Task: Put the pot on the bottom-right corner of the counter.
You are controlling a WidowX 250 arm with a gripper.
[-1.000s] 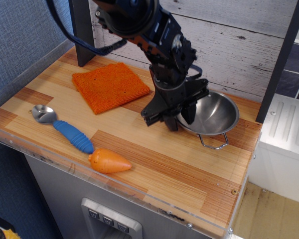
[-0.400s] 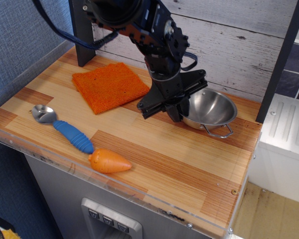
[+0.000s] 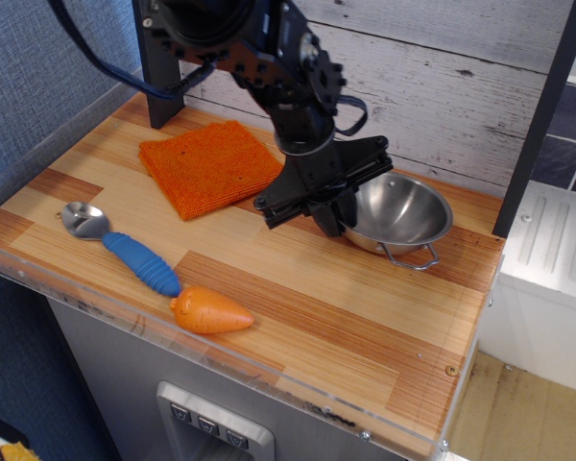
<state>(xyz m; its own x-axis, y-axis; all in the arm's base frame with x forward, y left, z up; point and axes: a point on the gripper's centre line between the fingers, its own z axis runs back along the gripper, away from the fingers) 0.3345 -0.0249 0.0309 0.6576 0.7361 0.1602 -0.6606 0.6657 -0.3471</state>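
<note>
While pincer (image 3: 338, 217) grips pot (image 3: 408, 213) rim, ctr (image 3: 365, 317) rear-right.

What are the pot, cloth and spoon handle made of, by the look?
Pot: polished metal, probably stainless steel; the bowl mirrors light and has a thin wire loop handle.
Orange cloth: woven or knitted textile, matte; nubby texture, soft edges.
Spoon handle: likely blue plastic or rubber, ribbed with a slight sheen; the bowl looks like metal.

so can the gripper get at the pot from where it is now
Probably yes. The gripper is already at the steel pot's left rim, seemingly clamped on it, and nothing stands between them. The orange cloth lies clear to the left.
</note>
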